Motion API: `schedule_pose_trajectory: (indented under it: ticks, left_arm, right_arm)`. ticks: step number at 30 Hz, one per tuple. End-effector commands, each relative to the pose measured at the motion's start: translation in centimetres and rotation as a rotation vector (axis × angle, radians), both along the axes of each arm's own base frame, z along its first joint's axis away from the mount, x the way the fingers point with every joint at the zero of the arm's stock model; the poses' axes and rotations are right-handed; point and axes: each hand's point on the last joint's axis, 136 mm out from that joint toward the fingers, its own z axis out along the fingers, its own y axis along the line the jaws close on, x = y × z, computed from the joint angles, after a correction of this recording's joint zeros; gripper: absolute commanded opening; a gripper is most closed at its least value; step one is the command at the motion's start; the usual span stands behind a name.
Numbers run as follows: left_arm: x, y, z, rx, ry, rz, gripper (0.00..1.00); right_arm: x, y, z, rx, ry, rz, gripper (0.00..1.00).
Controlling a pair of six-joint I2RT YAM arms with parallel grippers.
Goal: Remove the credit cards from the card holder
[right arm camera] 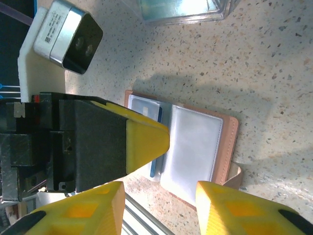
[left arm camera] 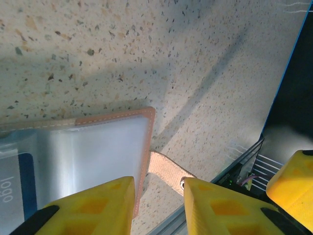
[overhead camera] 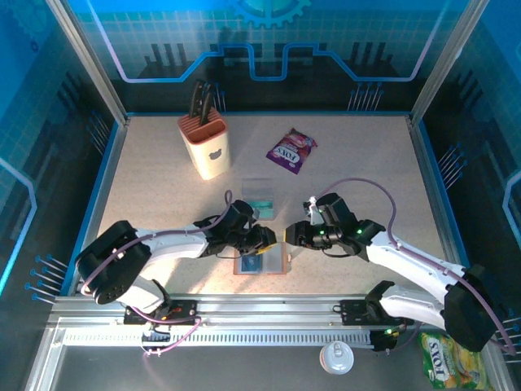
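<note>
The left gripper (left arm camera: 159,208) is apart and empty, one finger (right arm camera: 144,139) over the right page of the open wallet (right arm camera: 198,147), which lies just on the near side of the tray (overhead camera: 260,182). The right gripper (right arm camera: 161,210) hangs above the wallet, also apart and empty. I'd have the left pin that page flat while the right pinches the blue card (right arm camera: 158,115) and draws it straight out of its sleeve. I count one wallet, one blue card showing in it, one tray with teal cards I can't number, and beyond the tray one packet (overhead camera: 291,151) and one knife block (overhead camera: 205,147).
</note>
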Motion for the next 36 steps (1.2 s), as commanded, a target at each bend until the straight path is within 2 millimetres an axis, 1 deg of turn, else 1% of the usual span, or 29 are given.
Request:
schedule_pose_trajectory:
  ticks: [1,9,12,16,19,24,28,32,36]
  left_arm:
    - [0.9,-0.6,0.2,0.017,-0.003,0.033,0.34]
    - [1.8,-1.4,0.8,0.019,-0.017,0.054,0.35]
    - [2.0,-1.1,0.8,0.031,-0.029,0.065,0.36]
    - [1.9,-0.2,1.1,0.045,-0.047,0.096,0.36]
    - [1.9,0.7,1.4,0.065,-0.065,0.108,0.36]
    - [1.8,1.7,1.9,0.105,-0.083,0.078,0.37]
    - [1.4,2.8,1.7,0.123,-0.08,0.057,0.37]
    - [1.0,4.6,1.3,0.117,-0.067,0.058,0.37]
    - [0.7,6.7,1.3,0.116,-0.059,0.072,0.37]
  right_arm:
    - [-0.6,0.0,0.3,0.01,0.017,0.05,0.44]
    - [-1.6,0.2,-0.2,0.019,0.059,0.104,0.44]
    - [-1.7,0.4,-0.5,0.022,0.065,0.123,0.44]
    - [-2.0,0.7,-0.3,0.038,0.075,0.148,0.44]
    - [-2.3,0.6,-0.2,0.038,0.072,0.149,0.44]
    - [-2.2,0.5,0.0,0.033,0.064,0.136,0.44]
    - [-1.9,0.7,0.1,0.024,0.06,0.112,0.44]
    - [-1.6,1.6,0.2,0.027,0.053,0.094,0.44]
    - [-1.5,3.2,0.1,0.006,0.057,0.114,0.44]
